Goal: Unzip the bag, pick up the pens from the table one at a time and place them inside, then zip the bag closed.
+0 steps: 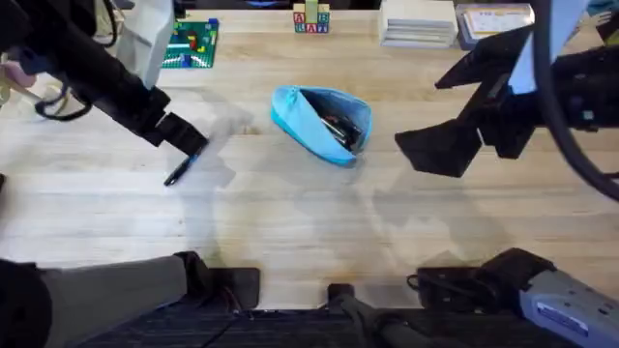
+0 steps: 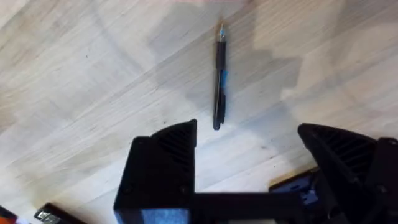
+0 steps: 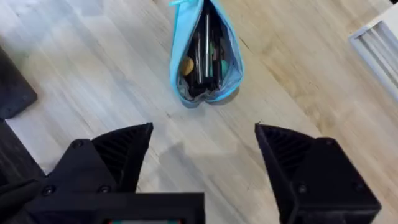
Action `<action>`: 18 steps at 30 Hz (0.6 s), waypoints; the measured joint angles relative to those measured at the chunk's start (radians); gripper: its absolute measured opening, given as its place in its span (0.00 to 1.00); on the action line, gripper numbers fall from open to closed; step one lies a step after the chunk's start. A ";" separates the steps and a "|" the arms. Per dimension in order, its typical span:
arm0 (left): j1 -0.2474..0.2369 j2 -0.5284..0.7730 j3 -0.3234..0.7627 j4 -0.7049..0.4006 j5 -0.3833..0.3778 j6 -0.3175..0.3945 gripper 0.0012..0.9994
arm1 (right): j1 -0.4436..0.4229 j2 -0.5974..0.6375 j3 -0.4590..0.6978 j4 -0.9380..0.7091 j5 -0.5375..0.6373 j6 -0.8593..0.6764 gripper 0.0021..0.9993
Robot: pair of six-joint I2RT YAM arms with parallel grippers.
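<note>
The left gripper (image 2: pixel 245 140), jaws wide apart, hangs over the thin dark pen (image 2: pixel 219 78) lying on the pale wooden table (image 1: pixel 290 222); it should drop straight down and pinch the pen's middle.

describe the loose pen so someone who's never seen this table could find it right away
Start at the open light-blue bag mid-table and look toward the left arm's side. The pen lies on bare wood just below the left gripper. It is a dark stick lying outside the bag.

toy blocks (image 1: pixel 310 19), stacked books (image 1: pixel 418 23)
</note>
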 joint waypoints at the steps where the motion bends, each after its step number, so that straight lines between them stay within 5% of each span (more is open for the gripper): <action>1: 0.003 0.000 -0.019 0.017 -0.004 0.001 0.99 | 0.000 0.000 0.000 0.000 0.000 0.000 1.00; 18: 0.005 0.000 -0.258 0.272 -0.022 0.008 0.99 | 0.000 0.000 0.000 0.000 0.000 0.000 1.00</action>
